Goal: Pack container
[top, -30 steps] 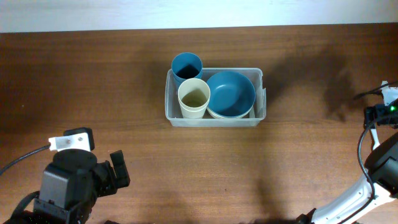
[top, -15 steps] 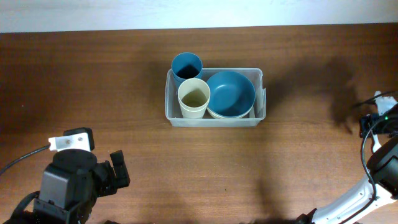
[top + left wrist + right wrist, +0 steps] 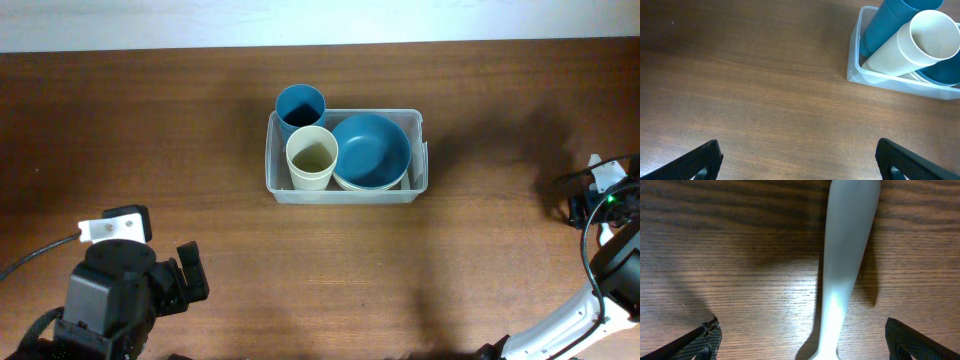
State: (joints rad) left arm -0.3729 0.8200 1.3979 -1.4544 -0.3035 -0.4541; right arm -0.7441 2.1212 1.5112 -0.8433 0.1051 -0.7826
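The clear plastic container [image 3: 272, 160] stands at the table's middle. In it are a blue cup [image 3: 299, 104], a cream cup [image 3: 312, 152] and a blue bowl [image 3: 370, 147] nested in a pale bowl. The container also shows in the left wrist view [image 3: 856, 75], at the upper right. My left gripper [image 3: 190, 280] is open and empty at the front left, far from the container [image 3: 797, 162]. My right gripper [image 3: 600, 200] is open at the far right edge. In the right wrist view, a pale utensil handle [image 3: 845, 255] lies on the wood between its open fingers [image 3: 802, 342].
The wooden table [image 3: 150, 150] runs to a pale wall at the back. The right arm's white link [image 3: 560, 325] curves along the front right corner. The utensil is hidden under the right wrist in the overhead view.
My right gripper has moved toward the front and a little left along the right edge. The left arm and the container have not moved.
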